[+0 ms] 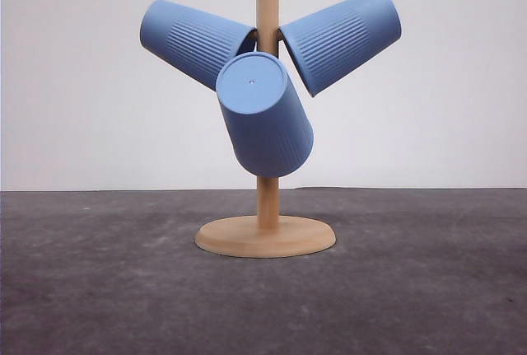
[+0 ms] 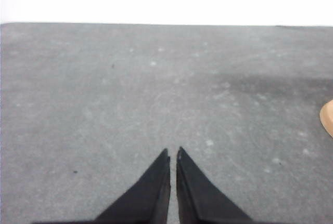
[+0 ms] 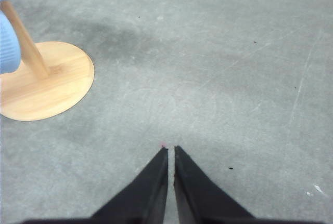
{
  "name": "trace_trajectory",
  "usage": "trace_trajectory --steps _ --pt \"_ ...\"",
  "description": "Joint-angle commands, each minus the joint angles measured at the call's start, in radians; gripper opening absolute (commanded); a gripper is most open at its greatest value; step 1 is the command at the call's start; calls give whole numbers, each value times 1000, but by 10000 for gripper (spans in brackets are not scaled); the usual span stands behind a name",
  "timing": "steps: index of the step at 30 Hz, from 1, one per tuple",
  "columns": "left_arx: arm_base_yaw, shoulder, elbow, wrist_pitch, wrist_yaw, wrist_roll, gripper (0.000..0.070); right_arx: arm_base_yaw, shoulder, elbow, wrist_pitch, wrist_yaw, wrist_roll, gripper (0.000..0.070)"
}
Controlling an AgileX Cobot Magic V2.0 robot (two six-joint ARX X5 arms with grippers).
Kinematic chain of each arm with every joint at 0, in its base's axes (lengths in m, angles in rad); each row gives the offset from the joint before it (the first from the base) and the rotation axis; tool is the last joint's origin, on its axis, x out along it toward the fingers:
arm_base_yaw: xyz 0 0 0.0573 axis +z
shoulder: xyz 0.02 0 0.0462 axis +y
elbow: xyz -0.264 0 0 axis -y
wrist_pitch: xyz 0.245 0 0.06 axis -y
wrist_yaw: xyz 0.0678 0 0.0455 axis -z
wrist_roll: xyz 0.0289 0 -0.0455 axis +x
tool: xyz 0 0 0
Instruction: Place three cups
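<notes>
Three light-blue ribbed cups hang on the wooden stand in the front view: one cup tilts out to the left, one cup to the right, and one cup points its flat base toward the camera. The left gripper is shut over bare grey table, holding nothing. The right gripper is also shut and empty, above the table beside the stand's round base. Edges of blue cups show at the edge of the right wrist view.
The grey table surface spreads around the stand, with a white wall behind. A sliver of the stand's base shows at the edge of the left wrist view.
</notes>
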Motion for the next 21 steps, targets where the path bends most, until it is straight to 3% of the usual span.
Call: trace_trajectory --steps 1,21 --pt "0 -2 -14 -5 -5 0 0 3 2 16 10 0 -5 19" --pt "-1 0 -14 -6 -5 0 0 3 2 16 12 0 -11 19"
